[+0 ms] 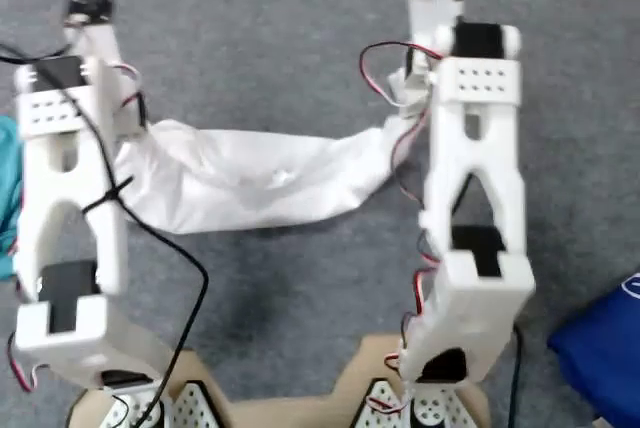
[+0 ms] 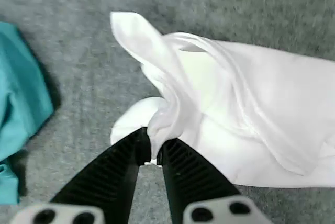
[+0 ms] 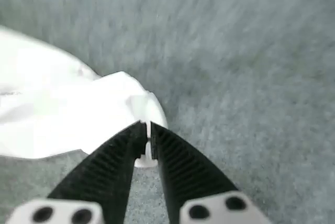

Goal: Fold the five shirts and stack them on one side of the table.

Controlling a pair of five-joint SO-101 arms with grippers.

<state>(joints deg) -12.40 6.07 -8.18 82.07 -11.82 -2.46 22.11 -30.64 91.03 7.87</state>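
Noted one white shirt (image 1: 260, 183) on the grey table (image 1: 280, 18), drawn out into a long band between the two arms. Lies with its long axis running side to side across the table, one end toward the left arm, the other toward the right arm. Sags slightly toward the arm bases at mid-length; rumpled throughout. Appears to rest on the table along its middle.

Confirmed left gripper (image 2: 152, 153) clenched on a bunched fold at the shirt's left end. In the left wrist view, found cloth pinched right at the black fingertips, with the rest of the shirt spreading away beyond them and a loose flap standing up past the pinch.

Confirmed right gripper (image 3: 147, 139) likewise clamped, on the shirt's opposite end, with a small tip of white fabric nipped between the fingertips. Found the bulk of the shirt off to one side of the jaws and bare table on the other.

Recorded teal shirt (image 2: 21, 103) crumpled at the table's left edge, near the left gripper and apart from the white shirt. Recorded blue shirt (image 1: 600, 348) at the near right corner, well apart from the right gripper and from the white shirt. Could not tell whether either is folded.
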